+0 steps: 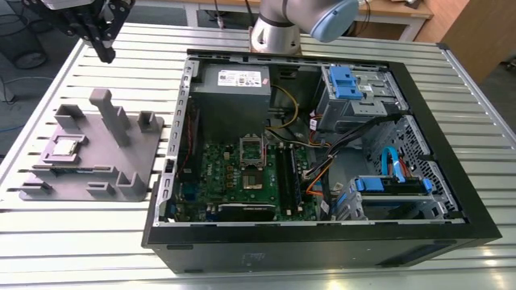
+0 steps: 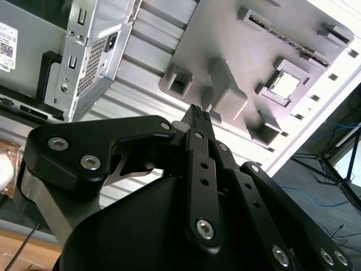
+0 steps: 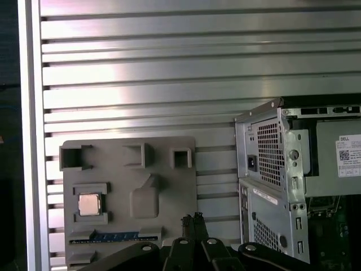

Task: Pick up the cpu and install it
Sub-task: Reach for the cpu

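Observation:
The cpu (image 1: 67, 147) is a small silver square lying flat in a recess of the grey plastic fixture (image 1: 121, 169), at the exterior view's left. It also appears as the cpu (image 3: 89, 204) in the first wrist view and the cpu (image 2: 284, 84) in the second. My gripper (image 1: 106, 57) hangs high above the table beyond the fixture, well apart from the chip. Its black fingertips (image 3: 192, 218) meet, shut on nothing, and the same holds for the gripper (image 2: 197, 110) in the second wrist view. The motherboard socket (image 1: 252, 152) lies in the open computer case (image 1: 419, 103).
The fixture carries a tall upright post (image 1: 111, 118) and several raised blocks. The case's metal wall (image 1: 183, 121) stands just beside the fixture. Cables, blue drive bays (image 1: 342, 81) and a power supply (image 1: 234, 81) crowd the case. Slatted aluminium table (image 1: 72, 241) surrounds everything.

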{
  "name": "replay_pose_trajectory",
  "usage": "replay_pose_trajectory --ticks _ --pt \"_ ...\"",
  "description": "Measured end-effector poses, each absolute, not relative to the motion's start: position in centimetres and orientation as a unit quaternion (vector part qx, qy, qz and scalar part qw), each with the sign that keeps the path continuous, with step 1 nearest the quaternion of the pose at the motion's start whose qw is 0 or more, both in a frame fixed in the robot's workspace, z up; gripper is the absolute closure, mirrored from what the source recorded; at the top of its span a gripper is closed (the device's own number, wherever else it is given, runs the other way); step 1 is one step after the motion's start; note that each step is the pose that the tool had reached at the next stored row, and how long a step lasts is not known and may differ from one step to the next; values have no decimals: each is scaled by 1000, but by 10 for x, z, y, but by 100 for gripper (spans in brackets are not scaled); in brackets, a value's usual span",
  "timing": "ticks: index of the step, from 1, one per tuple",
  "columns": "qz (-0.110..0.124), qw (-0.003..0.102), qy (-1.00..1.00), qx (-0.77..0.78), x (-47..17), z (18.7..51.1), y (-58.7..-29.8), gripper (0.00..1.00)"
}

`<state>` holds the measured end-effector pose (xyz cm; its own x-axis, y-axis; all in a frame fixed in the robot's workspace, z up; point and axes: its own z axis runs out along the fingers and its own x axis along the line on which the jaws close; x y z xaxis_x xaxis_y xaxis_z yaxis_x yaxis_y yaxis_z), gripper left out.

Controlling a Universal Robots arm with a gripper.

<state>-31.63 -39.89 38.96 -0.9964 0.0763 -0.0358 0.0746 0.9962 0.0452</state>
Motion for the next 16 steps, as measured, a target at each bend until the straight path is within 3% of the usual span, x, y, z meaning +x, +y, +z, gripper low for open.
replay_pose_trajectory --ticks 16 --pt "22 19 999 38 -351 383 -399 89"
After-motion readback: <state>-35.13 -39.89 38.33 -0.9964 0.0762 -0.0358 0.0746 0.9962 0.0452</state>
